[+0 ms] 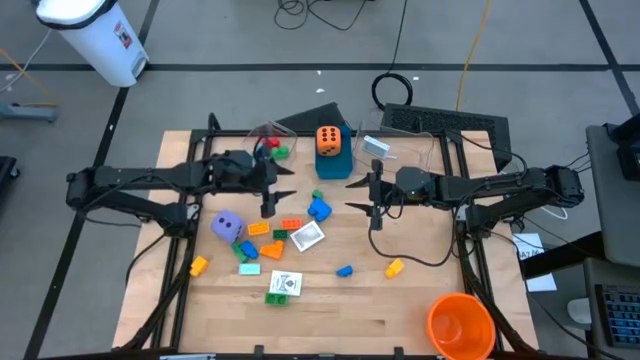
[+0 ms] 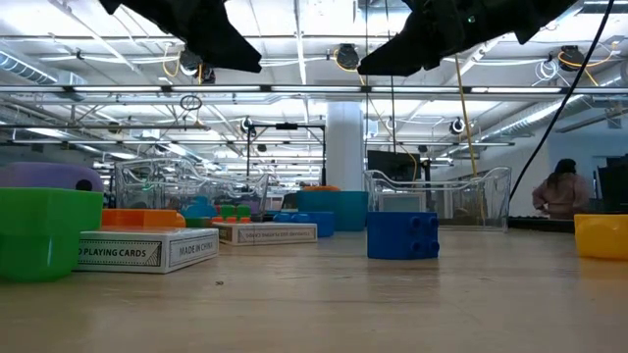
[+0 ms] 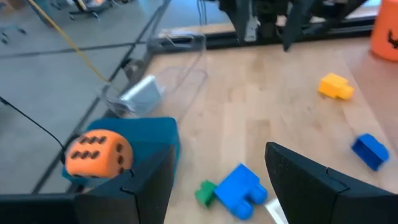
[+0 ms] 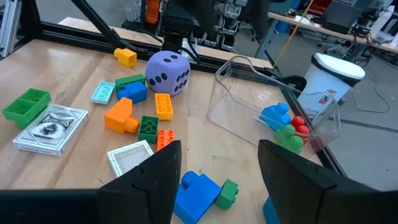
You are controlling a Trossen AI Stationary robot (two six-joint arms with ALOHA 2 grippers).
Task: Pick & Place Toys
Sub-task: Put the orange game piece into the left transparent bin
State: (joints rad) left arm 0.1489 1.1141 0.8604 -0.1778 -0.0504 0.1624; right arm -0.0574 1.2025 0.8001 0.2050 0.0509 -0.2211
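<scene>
Scattered bricks (image 1: 318,209), purple die (image 1: 228,226), orange die (image 1: 329,140) atop box.

I see the die (image 1: 330,139) sitting on the box (image 1: 334,164) at twelve o'clock. Most bricks (image 1: 262,238) lie at nine o'clock of centre, the cup (image 1: 460,325) at five.

Wooden surface (image 1: 400,300) seen from above. Laid directly on it: purple die (image 1: 227,226), scattered bricks (image 1: 319,208), white card boxes (image 1: 284,285), blue box (image 1: 333,164), clear tubs (image 1: 415,135), orange cup (image 1: 460,325).

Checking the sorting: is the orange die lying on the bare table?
No, the orange die sits on top of the blue box.
</scene>
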